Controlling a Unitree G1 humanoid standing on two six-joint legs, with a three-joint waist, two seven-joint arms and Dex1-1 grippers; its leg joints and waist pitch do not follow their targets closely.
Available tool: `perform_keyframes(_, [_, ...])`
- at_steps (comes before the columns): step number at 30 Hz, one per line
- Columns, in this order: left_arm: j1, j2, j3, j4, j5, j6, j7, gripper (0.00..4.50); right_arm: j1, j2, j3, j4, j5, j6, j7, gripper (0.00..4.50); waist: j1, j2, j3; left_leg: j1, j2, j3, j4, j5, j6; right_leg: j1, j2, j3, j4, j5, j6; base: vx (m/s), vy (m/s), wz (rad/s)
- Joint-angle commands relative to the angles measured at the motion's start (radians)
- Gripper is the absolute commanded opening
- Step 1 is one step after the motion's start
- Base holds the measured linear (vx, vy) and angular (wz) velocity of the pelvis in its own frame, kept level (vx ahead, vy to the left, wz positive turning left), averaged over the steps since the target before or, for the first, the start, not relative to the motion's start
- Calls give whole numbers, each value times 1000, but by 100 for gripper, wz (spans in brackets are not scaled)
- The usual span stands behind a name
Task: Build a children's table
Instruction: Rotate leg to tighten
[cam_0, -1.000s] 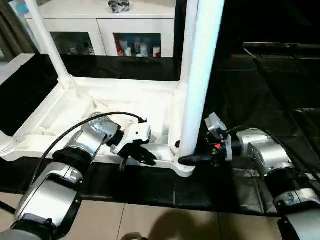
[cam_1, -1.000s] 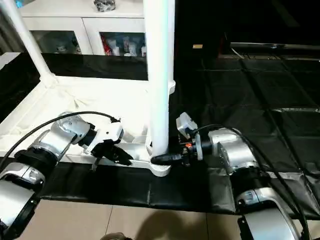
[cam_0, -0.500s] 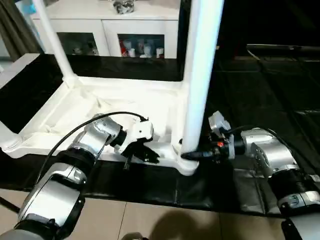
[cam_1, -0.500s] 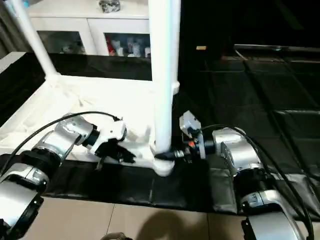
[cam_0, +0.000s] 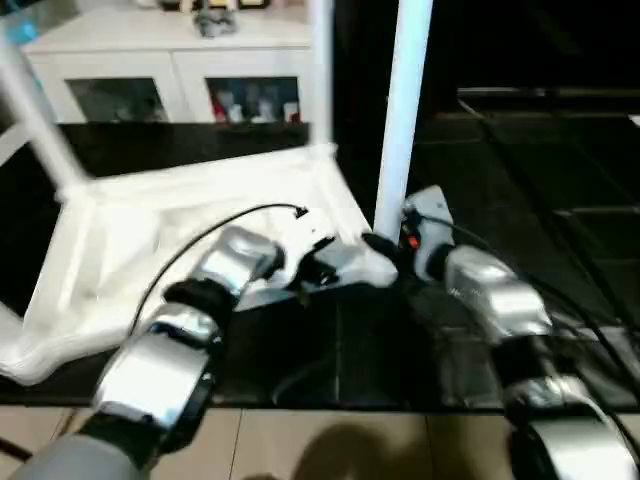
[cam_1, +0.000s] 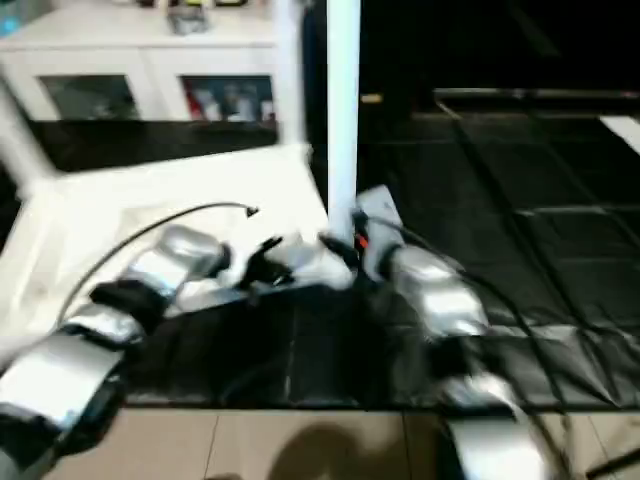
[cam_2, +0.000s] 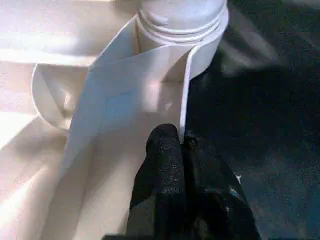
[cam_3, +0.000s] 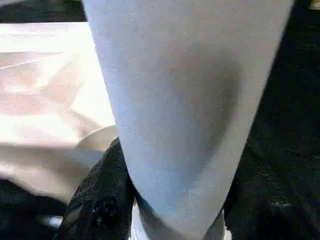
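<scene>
Black quilted matting (cam_0: 520, 190) covered the floor, pale tiles (cam_0: 330, 445) nearest. Far left stood a white cabinet (cam_0: 170, 60), small bottles blurred behind its glass doors. The smooth white plastic table top (cam_0: 150, 230) lay upside down on the mat, left of centre. The left gripper (cam_2: 182, 150) was clenched on its thin rim near the corner socket (cam_2: 180, 20). At the right, the right gripper (cam_3: 165, 200) clasped the round, tapered, upright leg (cam_0: 402, 110).

Two silver, rounded forearms with dark bands at the joints. A thin black cable (cam_0: 215, 228) arcs over the left forearm (cam_0: 190, 320); others trail beside the right forearm (cam_0: 500, 310). Each wrist ends in black fingers (cam_2: 165, 185).
</scene>
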Motion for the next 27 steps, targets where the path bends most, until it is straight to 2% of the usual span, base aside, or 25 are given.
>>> perform_keyframes(1, [-59,-67,33,-27,-56,-17,87,0,7,112,99,31,18,16,70,232,2,-15,-66,7,65,-34,-66,-122,73,55,-107,75,-85,-251,-113,0,0,0])
perform_keyframes(2, [-57,-64,33,-27,-54,-18,84,0,11,108,100,27,21,6,90,265,4,-17,-69,4,68,-33,-65,-93,94,57,-107,76,-75,-184,-136,0,0,0])
perform_keyframes(4, [-56,-60,34,-26,-51,-21,79,0,17,103,101,22,22,-3,110,271,3,-19,-68,2,65,-31,-62,-87,105,58,-108,76,-74,-171,-139,0,0,0])
perform_keyframes(6, [-51,-50,31,-25,-47,-31,56,0,32,85,106,6,18,-17,143,286,4,-17,-66,4,67,-30,-64,-95,111,57,-107,74,-79,-197,-134,0,0,0])
perform_keyframes(8, [-39,-30,23,-30,-39,-63,4,0,54,52,104,-18,25,-37,191,319,7,-21,-63,6,68,-30,-65,-112,111,58,-108,74,-84,-233,-122,0,0,0])
perform_keyframes(10, [-29,-17,17,-35,-35,-82,-30,0,66,28,103,-28,35,-44,220,326,9,-24,-64,4,69,-31,-66,-111,116,59,-107,75,-81,-230,-118,0,0,0])
perform_keyframes(11, [-23,-9,13,-38,-32,-95,-52,0,73,14,102,-34,42,-47,237,337,9,-22,-66,3,73,-33,-65,-98,117,59,-109,76,-77,-207,-123,0,0,0])
perform_keyframes(12, [-8,14,0,-45,-26,-119,-96,0,95,-29,97,-57,64,-65,306,350,7,-31,-68,1,73,-32,-64,-86,124,60,-108,76,-73,-177,-131,0,0,0])
perform_keyframes(13, [1,33,-8,-49,-23,-123,-126,0,114,-66,95,-81,86,-98,377,360,12,-31,-68,1,69,-30,-62,-84,132,62,-108,75,-73,-171,-130,0,0,0])
perform_keyframes(14, [1,33,-8,-49,-23,-123,-126,0,114,-66,95,-81,86,-98,377,360,18,-28,-68,-1,71,-27,-58,-74,147,61,-110,77,-69,-148,-132,0,0,0])
perform_keyframes(15, [7,46,-12,-52,-21,-125,-145,0,127,-89,93,-97,100,-123,426,372,20,-27,-71,-5,72,-30,-57,-55,152,61,-111,75,-63,-126,-136,0,0,0])
perform_keyframes(16, [16,64,-21,-61,-19,-147,-183,0,138,-121,88,-115,117,-122,480,383,24,-30,-73,-3,74,-30,-54,-44,164,60,-109,75,-61,-106,-138,0,0,0])
perform_keyframes(17, [25,84,-31,-74,-19,-169,-238,0,143,-157,89,-126,131,-119,543,401,25,-28,-74,-7,73,-30,-51,-33,169,60,-109,75,-56,-87,-144,0,0,0])
perform_keyframes(18, [25,84,-31,-74,-19,-169,-238,0,143,-157,89,-126,131,-119,543,408,28,-27,-74,-6,75,-31,-51,-29,172,58,-109,74,-57,-81,-147,0,0,0])
perform_keyframes(19, [35,102,-41,-88,-21,-193,-291,0,144,-188,90,-130,138,-116,595,408,28,-27,-75,-11,73,-30,-48,-20,182,57,-107,73,-53,-62,-153,0,0,0])
perform_keyframes(20, [42,115,-47,-98,-24,-202,-336,0,144,-212,91,-130,140,-122,641,428,30,-24,-75,-11,74,-29,-46,-21,188,53,-107,72,-53,-65,-156,0,0,0])
perform_keyframes(23, [55,138,-61,-116,-27,-223,-408,0,140,-251,100,-127,143,-120,720,446,36,-24,-73,-9,78,-30,-47,-41,179,51,-107,72,-56,-100,-155,0,0,0])
perform_keyframes(24, [68,158,-77,-131,-25,-239,-465,0,133,-281,110,-121,145,-112,781,446,42,-19,-74,-5,82,-31,-48,-51,173,49,-108,72,-57,-113,-157,0,0,0])
perform_keyframes(25, [87,186,-100,-154,-22,-268,-538,0,121,-315,125,-109,143,-101,851,446,45,-21,-74,-6,83,-32,-48,-55,172,50,-109,72,-56,-115,-158,0,0,0])
perform_keyframes(27, [102,205,-119,-174,-21,-298,-590,0,113,-336,139,-99,143,-100,897,446,52,-25,-74,-2,86,-31,-49,-53,166,46,-109,76,-52,-102,-163,0,0,0])
